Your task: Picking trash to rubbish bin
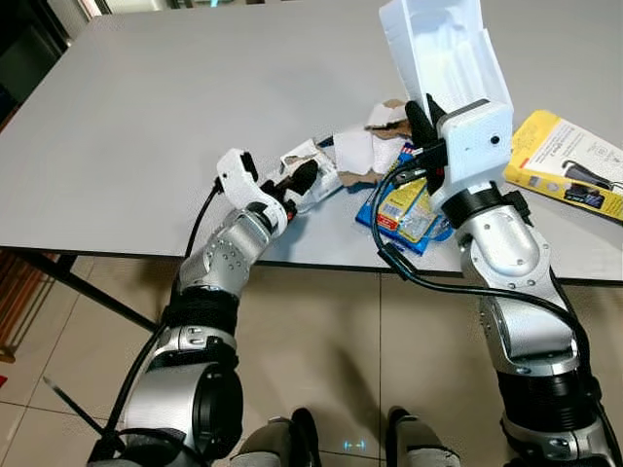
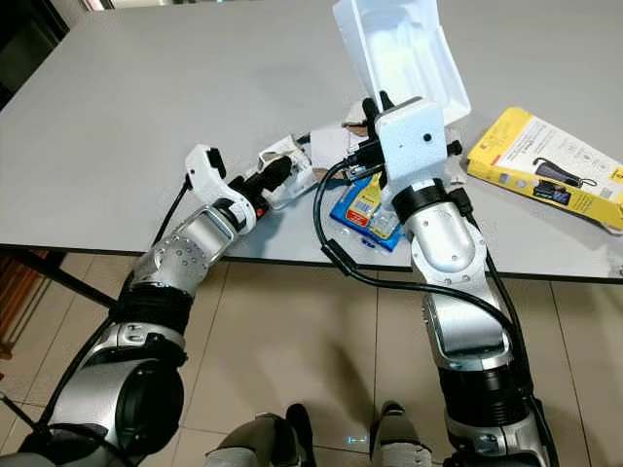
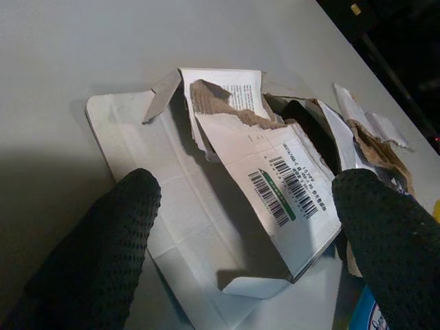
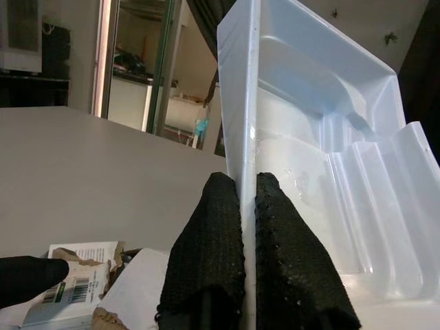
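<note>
1. Torn cardboard is what your left gripper [image 3: 240,227] faces: its two black fingers [image 3: 89,254] are spread wide, one on each side of the ripped white carton [image 3: 254,185], with nothing pinched yet. I judge this pick as only being lined up.

2. You can see the carton lying flat on the grey table [image 1: 195,107], directly ahead of those fingertips. Its brown inner layer is exposed along the tears, a barcode label faces up, and one flap stands folded up at the far end. It looks light and floppy, so I would expect it to bend when squeezed.

3. Just past the carton, toward your right arm, lie more torn cardboard scraps [image 1: 365,151] and a blue snack wrapper [image 1: 404,209] near the table edge, close under the right wrist. All of this is left to collect.

4. Your right gripper [image 4: 247,206] has its fingers pressed together on the thin edge of a white moulded plastic tray [image 1: 438,49], holding it upright above the table. That piece is picked but, as I read it, not binned.

5. Beyond the right gripper, a yellow product box [image 1: 574,165] rests on the table; I cannot tell whether it counts as trash.
</note>
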Controlling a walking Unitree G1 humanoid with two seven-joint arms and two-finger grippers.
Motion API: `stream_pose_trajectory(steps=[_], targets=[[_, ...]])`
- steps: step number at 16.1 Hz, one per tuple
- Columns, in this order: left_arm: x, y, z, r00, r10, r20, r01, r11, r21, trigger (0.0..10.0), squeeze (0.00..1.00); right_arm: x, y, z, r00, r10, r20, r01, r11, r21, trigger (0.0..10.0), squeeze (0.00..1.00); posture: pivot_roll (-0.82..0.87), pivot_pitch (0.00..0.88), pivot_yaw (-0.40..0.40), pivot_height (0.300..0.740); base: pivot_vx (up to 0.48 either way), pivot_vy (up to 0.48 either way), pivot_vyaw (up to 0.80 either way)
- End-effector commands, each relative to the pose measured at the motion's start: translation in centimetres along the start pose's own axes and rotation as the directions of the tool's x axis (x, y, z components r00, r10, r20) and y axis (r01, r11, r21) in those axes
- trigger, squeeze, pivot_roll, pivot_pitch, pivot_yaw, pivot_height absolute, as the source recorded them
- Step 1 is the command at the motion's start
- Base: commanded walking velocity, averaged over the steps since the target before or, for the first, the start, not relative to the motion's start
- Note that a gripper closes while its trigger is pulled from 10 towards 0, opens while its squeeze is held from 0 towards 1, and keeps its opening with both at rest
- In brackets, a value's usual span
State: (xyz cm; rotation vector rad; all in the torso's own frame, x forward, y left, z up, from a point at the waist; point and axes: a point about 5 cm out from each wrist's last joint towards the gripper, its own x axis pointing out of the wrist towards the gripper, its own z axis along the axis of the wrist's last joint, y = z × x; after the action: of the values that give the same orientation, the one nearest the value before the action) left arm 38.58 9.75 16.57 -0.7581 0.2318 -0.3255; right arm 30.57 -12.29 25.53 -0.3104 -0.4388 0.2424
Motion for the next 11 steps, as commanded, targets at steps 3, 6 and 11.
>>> stream_pose_trajectory(steps=[3,6,11], targets=[[0.1,0.2,0.7,1.0,-0.017,0.019,0.017,1.0,0.008,10.0,0.0,-0.3,0.4,0.3,1.0,0.011,0.007,-0.011,1.0,0.0,10.0,0.0,-0.24,0.239,0.162,0.74,0.0,0.0,0.0],[0.3,-0.3,0.8,0.999,-0.043,0.024,0.043,0.999,0.004,10.0,0.0,-0.3,0.4,0.3,1.0,0.009,0.009,-0.009,1.0,0.0,10.0,0.0,-0.24,0.237,0.164,0.74,0.0,0.0,0.0],[0.4,-0.7,0.7,0.998,-0.06,0.013,0.061,0.998,-0.024,10.0,0.0,-0.2,0.3,0.4,1.0,0.008,0.012,-0.008,1.0,0.001,10.0,0.0,-0.24,0.235,0.162,0.74,0.0,0.0,0.0]])
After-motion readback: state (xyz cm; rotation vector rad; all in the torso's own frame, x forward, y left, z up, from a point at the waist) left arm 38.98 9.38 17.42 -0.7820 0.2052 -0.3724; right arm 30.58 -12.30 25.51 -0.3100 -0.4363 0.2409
